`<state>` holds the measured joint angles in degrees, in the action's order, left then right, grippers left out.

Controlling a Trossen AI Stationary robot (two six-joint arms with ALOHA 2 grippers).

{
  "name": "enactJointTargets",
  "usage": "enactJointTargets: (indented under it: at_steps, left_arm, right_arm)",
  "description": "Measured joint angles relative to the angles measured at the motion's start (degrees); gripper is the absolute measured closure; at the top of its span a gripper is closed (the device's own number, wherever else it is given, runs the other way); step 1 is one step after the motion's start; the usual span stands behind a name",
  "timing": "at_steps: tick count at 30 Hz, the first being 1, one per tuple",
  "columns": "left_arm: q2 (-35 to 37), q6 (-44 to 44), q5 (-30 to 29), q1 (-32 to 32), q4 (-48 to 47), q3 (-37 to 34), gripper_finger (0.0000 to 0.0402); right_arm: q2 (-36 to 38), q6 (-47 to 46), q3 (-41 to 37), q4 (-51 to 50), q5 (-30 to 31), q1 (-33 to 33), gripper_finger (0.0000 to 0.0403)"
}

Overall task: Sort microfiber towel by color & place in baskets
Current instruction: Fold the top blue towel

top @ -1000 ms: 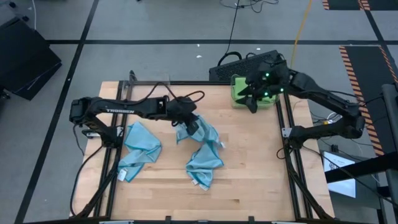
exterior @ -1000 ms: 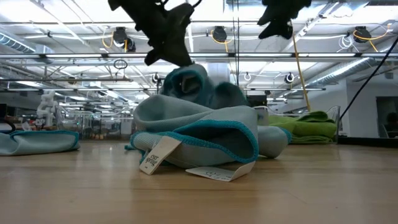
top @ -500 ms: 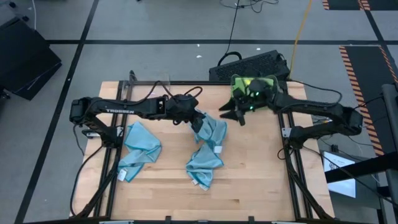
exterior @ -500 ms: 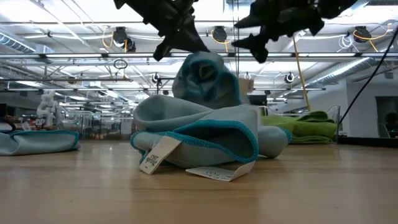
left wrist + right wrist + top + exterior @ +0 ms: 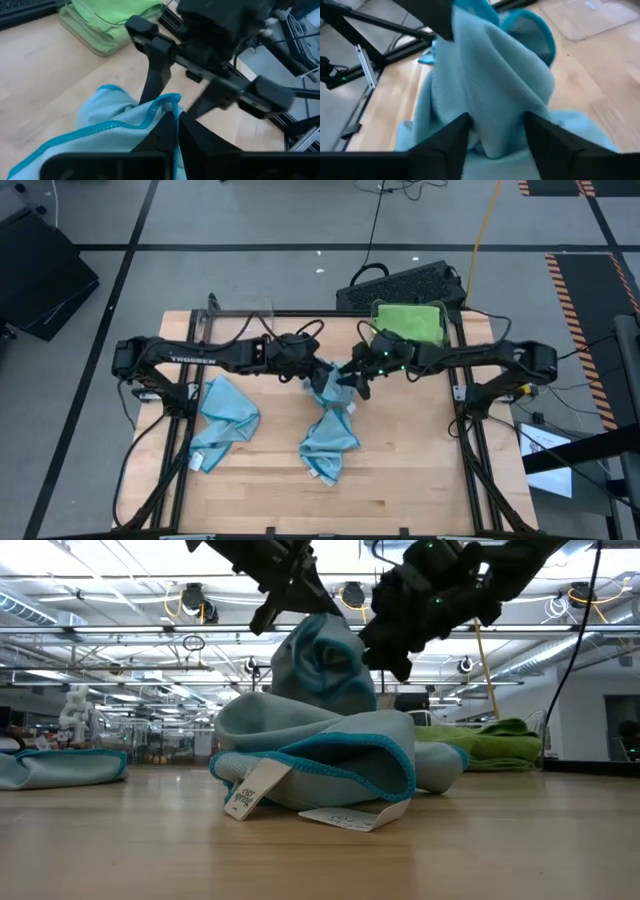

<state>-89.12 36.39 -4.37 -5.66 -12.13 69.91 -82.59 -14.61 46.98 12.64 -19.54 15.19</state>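
- Wooden tabletop [image 5: 400, 470], nearest the low camera: a tagged teal towel [image 5: 320, 765] lies crumpled there, just under the lifted one; it could be dragged along if the hanging cloth snags it.
- Left gripper [image 5: 318, 377] is pinched tight on the raised teal towel [image 5: 328, 385]. Right gripper [image 5: 352, 380] stands part spread, fingers [image 5: 452, 135] straddling that cloth; both pulling could stretch or drop it.
- Farther back, the basket [image 5: 378, 340] holds green towels [image 5: 412, 323].

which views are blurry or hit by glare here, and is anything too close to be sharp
Low view: bright ceiling lights behind leave both arms as dark silhouettes. Right wrist view: the blue towel fills the frame, soft with blur. Left wrist view: the right hand looks smeared, the green towels sharper. High view: even light, no glare.
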Motion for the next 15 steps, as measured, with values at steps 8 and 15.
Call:
enactJointTargets:
  at_steps: [8,15]
  left_arm:
    - [0.0,1.3,-0.2,0.5,-0.1,0.0,0.0375]
    - [0.0,1.4,-0.6,0.4,-1.1,0.0,0.0352]
  right_arm:
    - [-0.6,2.5,0.0,-1.3,-0.2,0.1,0.039]
    - [2.3,6.6,0.0,-8.5,-0.1,0.1,0.04]
